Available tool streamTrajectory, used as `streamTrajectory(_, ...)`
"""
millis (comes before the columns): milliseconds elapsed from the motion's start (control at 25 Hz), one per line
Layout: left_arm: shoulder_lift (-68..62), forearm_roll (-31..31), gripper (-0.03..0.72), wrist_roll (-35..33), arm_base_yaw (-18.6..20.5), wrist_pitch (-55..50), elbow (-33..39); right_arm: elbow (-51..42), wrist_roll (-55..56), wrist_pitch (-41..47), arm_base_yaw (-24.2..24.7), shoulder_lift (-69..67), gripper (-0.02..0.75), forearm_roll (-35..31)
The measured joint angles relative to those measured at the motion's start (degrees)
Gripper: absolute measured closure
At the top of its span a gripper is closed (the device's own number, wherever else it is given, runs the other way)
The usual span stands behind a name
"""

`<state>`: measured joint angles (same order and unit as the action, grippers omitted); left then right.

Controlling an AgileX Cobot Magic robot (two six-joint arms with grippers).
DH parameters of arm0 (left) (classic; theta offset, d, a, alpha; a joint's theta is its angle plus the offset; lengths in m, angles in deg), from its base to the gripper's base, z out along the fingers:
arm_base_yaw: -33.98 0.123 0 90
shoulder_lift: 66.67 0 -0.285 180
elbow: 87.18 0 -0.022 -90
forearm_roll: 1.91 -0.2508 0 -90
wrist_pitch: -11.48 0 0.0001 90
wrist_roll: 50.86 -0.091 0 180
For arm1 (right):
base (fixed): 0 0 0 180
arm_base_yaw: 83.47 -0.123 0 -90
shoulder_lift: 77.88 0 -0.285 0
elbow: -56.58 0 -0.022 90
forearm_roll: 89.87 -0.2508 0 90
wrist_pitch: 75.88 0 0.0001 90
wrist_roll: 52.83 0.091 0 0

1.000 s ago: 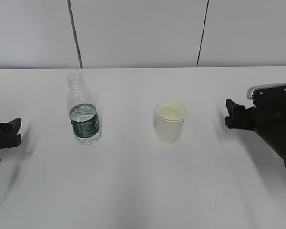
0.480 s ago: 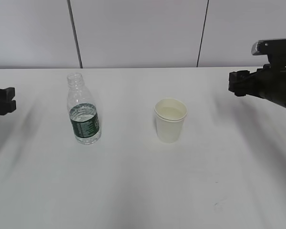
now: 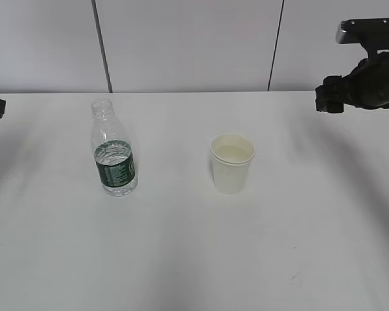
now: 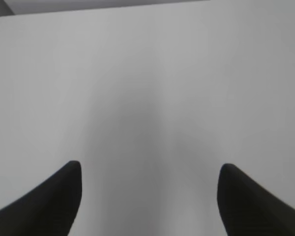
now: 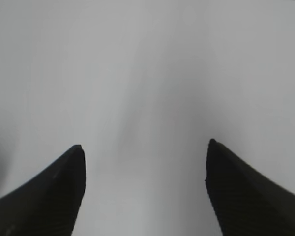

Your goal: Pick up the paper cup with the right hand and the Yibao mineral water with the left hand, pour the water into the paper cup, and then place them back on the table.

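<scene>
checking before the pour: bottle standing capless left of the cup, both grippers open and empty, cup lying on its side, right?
Not quite: the paper cup stands upright, as the exterior view shows. The rest holds: the capless bottle stands to its left, and the left gripper and right gripper are open and empty.

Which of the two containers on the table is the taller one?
The water bottle, clear plastic with a dark green label, stands left of the cup and rises higher; the cup is cream-white paper.

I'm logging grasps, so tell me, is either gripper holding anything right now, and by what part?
Nothing is held. Both the left gripper and right gripper are open and empty, over the bare white table.
</scene>
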<state>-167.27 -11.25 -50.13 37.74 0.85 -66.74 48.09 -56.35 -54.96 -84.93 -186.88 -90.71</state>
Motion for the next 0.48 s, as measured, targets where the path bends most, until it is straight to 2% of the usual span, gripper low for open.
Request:
streamTrajectory(240, 0.2, 0.4, 0.167, 0.1, 0.0, -23.4, -10.8, 11.5, 0.0, 23.0, 0.0, 0.0, 0.145, 0.0)
streamTrajectory(480, 0.2, 3.7, 0.167, -1.5, 0.0, -39.6, -15.3, 18.1, 0.0, 37.2, 0.0, 0.0, 0.146, -0.1)
